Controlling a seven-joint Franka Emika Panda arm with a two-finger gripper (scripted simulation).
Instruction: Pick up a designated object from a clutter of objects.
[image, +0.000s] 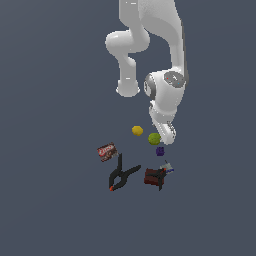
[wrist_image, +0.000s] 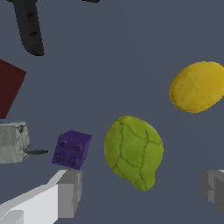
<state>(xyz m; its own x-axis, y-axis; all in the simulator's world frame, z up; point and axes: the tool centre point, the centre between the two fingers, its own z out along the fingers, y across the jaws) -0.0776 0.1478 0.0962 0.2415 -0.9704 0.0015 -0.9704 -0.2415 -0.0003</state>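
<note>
My jaws (wrist_image: 142, 190) stand wide open and hold nothing; their grey fingertips (wrist_image: 70, 192) flank the lower end of the lumpy yellow-green fruit (wrist_image: 133, 151), which lies on the dark grey counter (wrist_image: 131, 52). I see no contact with it. In the exterior view that fruit (image: 154, 138) sits just beside the white wrist. A small purple studded cube (wrist_image: 72, 148) lies just beside it, a smooth yellow lemon (wrist_image: 197, 86) near on the other side. Farther out: dark red box (image: 151, 176), black spring clamp (image: 120, 174), red-brown packet (image: 107, 151).
</note>
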